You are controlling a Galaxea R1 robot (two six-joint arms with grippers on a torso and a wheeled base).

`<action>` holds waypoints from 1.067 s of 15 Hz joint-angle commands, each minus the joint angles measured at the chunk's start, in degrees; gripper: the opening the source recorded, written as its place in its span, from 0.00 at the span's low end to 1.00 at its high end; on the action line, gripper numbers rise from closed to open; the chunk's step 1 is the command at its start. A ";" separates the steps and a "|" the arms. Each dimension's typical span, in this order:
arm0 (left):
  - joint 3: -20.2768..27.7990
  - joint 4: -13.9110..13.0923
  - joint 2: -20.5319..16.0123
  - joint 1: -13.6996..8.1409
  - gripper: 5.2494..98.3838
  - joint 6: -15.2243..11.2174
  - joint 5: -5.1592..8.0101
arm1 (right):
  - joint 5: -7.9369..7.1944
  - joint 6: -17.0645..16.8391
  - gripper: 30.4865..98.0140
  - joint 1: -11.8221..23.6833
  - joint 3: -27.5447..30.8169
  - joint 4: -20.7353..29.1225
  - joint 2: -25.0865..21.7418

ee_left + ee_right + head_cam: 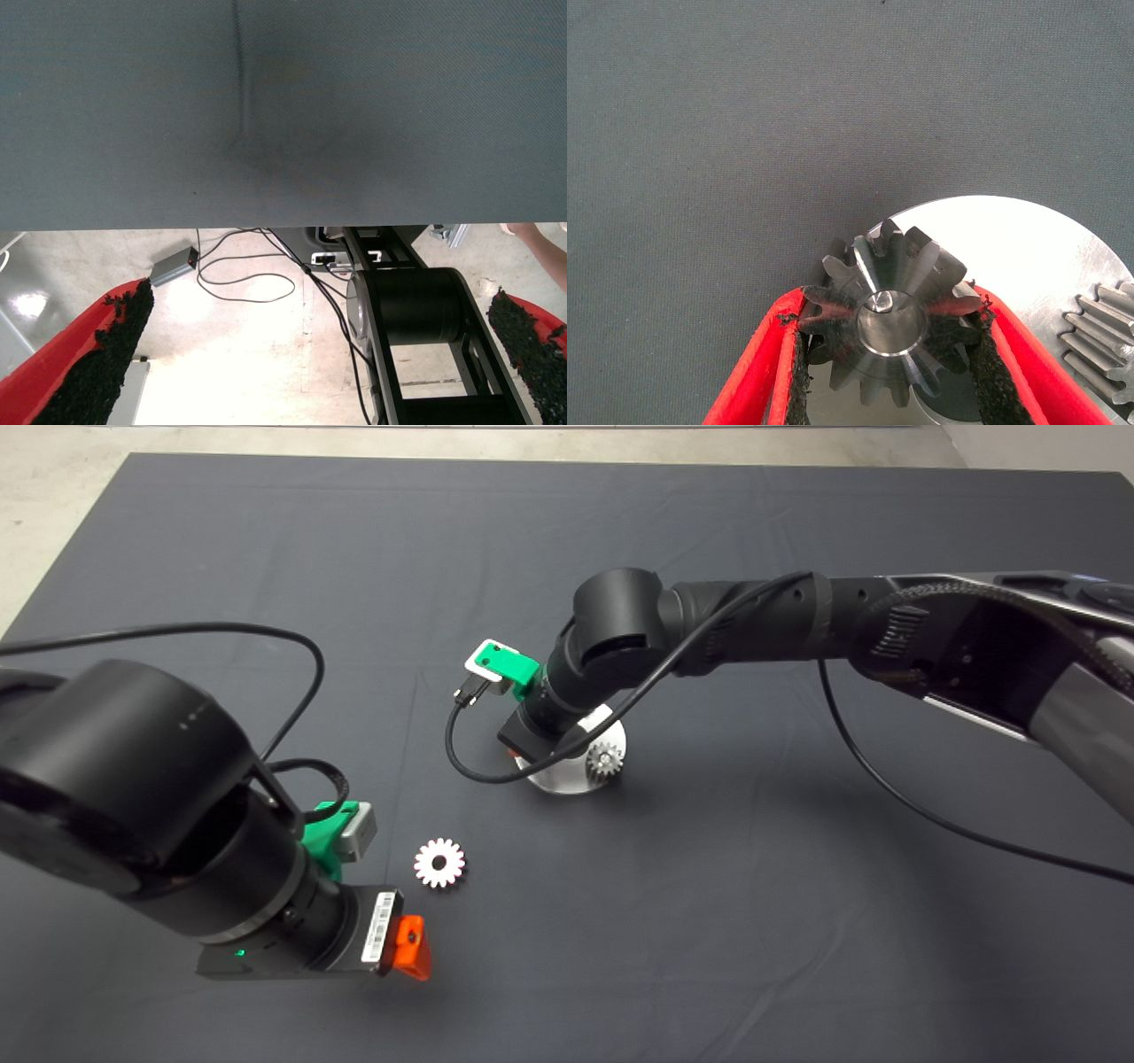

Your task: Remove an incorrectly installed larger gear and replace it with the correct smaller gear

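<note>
I see two gears on the round silver base plate (1010, 248): my right gripper (890, 332) clamps the small dark-grey steel gear (890, 310) beside a paler small gear (604, 760). One bright white-faced larger gear (439, 863) lies alone on the mat near my left gripper (412, 948), fingers spread, empty.

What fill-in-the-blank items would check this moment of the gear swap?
1. The right gripper is ____ on the smaller gear.
2. The larger gear lies on the ____, apart from the round plate.
3. The left gripper, at the head view's lower left, is ____ and empty.
Missing words: shut; mat; open.
</note>
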 commanded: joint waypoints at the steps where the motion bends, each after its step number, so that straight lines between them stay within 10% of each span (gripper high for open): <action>1: 0.32 0.08 -0.15 -0.40 0.99 -0.31 0.29 | 0.58 -0.19 0.13 1.37 0.85 -1.64 0.34; 16: 0.58 0.08 -0.15 -0.42 0.99 -0.31 0.38 | -0.03 -1.80 0.13 0.66 0.67 -2.01 0.25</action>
